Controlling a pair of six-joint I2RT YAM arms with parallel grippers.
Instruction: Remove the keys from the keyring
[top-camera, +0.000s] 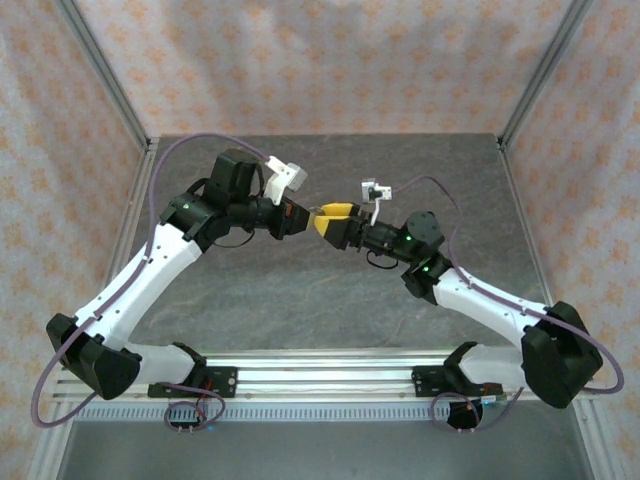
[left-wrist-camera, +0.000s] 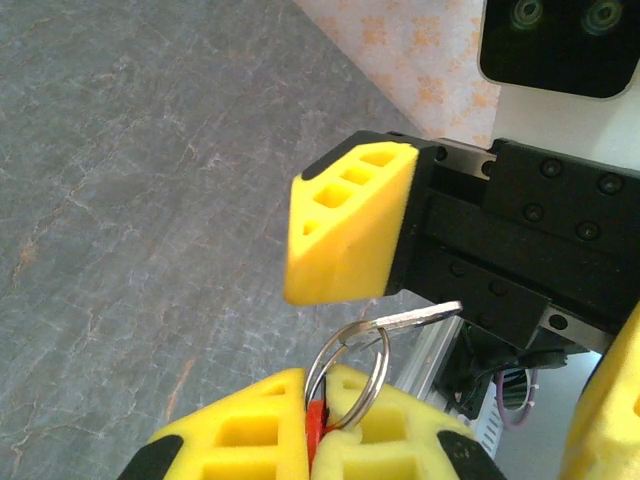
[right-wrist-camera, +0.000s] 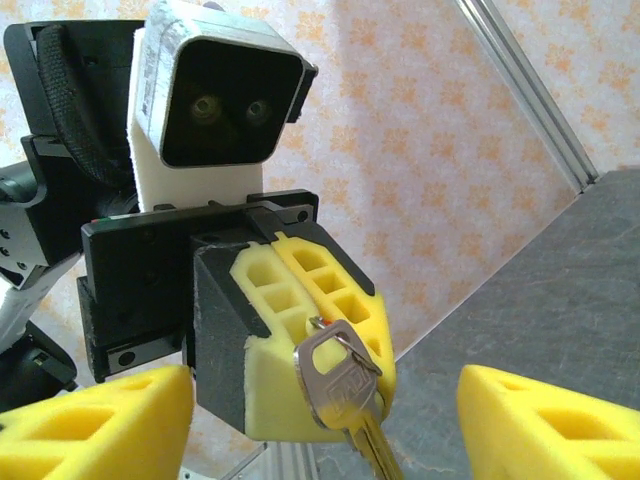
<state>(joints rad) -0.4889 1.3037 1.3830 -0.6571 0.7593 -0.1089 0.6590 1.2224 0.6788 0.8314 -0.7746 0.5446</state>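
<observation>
My left gripper is shut on the keyring, a small red tag pinched between its yellow pads. A metal split ring sticks up out of the grip. The silvery key hangs on that ring, blade pointing down and away from the pads. My right gripper stands open, one yellow finger left of the key and the other right of it, neither touching. In the top view the left gripper and the right gripper meet tip to tip above the table's middle.
The grey stone-patterned table lies below both arms. Patterned walls and metal frame posts enclose the back and sides. An aluminium rail with the arm bases runs along the near edge.
</observation>
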